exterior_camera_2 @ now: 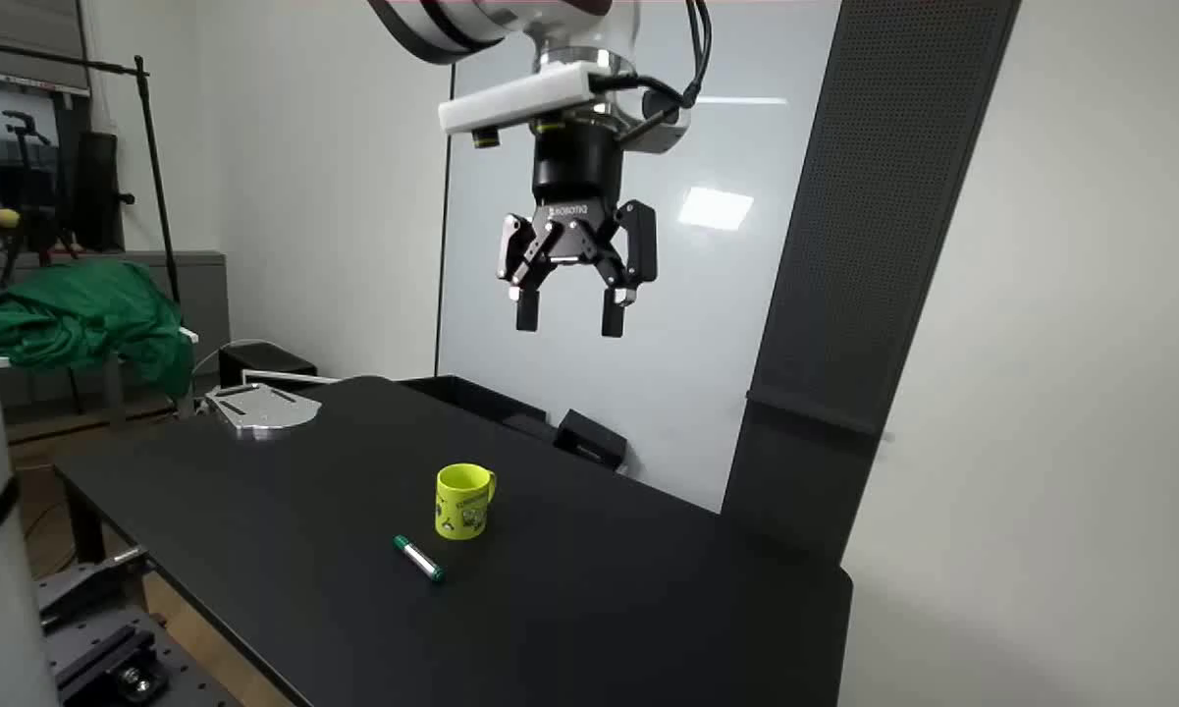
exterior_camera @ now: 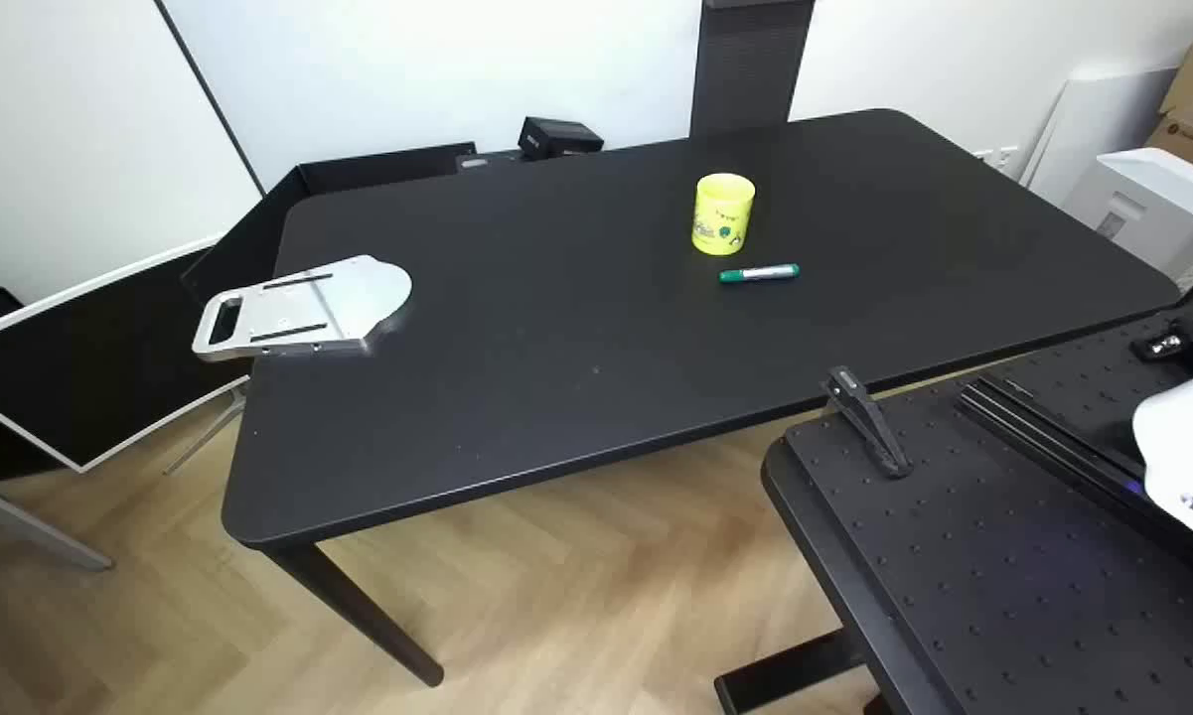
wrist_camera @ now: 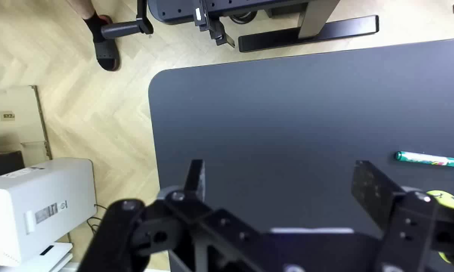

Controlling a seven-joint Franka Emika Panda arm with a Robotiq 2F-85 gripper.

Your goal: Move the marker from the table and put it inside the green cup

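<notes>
I have the claw spread wide over the worktop. The green marker lies there, just beside the yellow-green mug. In an exterior view, a metal plate overhangs the left edge; a black box sits past the far one. In my wrist view, the claw partly hides the mug.

In wrist view, green cup is mostly hidden behind tool, w/ table cut off @ R edge.
</notes>
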